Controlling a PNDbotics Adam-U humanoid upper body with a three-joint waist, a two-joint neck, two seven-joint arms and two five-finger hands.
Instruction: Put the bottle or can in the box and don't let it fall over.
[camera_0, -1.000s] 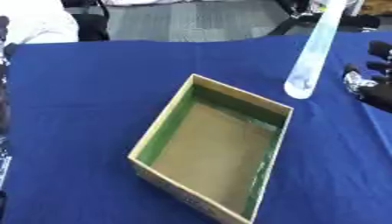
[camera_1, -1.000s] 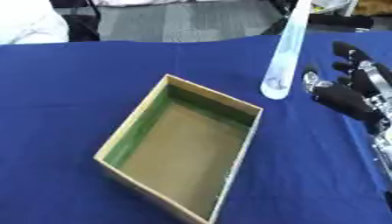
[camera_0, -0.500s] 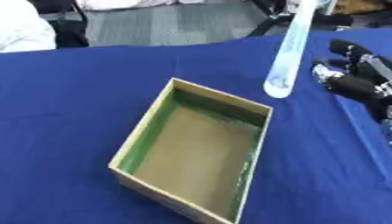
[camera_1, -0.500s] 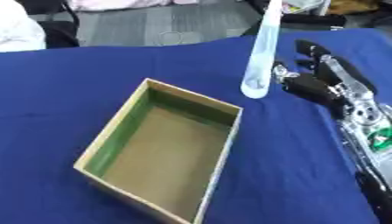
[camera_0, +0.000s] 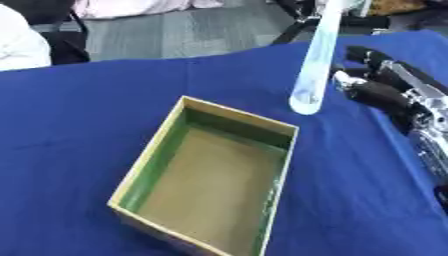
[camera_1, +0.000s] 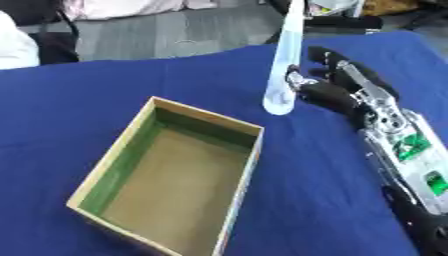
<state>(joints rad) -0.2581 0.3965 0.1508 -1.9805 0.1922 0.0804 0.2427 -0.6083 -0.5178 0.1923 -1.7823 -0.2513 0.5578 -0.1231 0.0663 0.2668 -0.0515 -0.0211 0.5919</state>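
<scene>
One open cardboard box with green inner walls (camera_0: 210, 180) sits on the blue cloth-covered table (camera_0: 79, 110), and nothing lies inside it.

One tall, clear, pale-blue plastic bottle (camera_1: 283, 70) stands just beyond the box's far right corner, outside it, its rounded base on the cloth and its body leaning so the top runs out of view at the upper edge. One black and silver right hand (camera_1: 337, 90) shows just to the right of the bottle, on the side away from the box, its fingers spread and reaching toward the bottle's lower part; whether they touch it cannot be told. The box's brown floor is bare.
</scene>
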